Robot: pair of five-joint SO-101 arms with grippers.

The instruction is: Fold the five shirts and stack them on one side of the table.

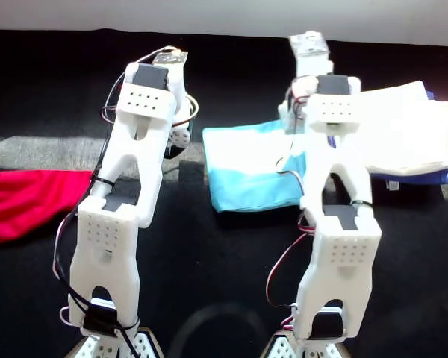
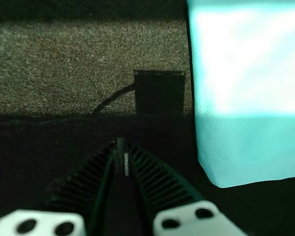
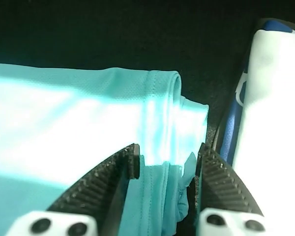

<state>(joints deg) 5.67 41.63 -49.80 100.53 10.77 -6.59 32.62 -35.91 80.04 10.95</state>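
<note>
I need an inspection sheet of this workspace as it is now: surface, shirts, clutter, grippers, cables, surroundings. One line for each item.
Surface: black table cover, partly sunlit.
Job's things: red shirt crumpled beside the left arm; cyan shirt folded in the middle; white shirt lying on a blue shirt beside the right arm.
Clutter: nothing seen.
Grippers: left gripper shut, over bare cover beside the cyan shirt; right gripper open, astride the cyan shirt's folded edge.
Cables: wires run along both arms.
Surroundings: pale wall behind the table.
</note>
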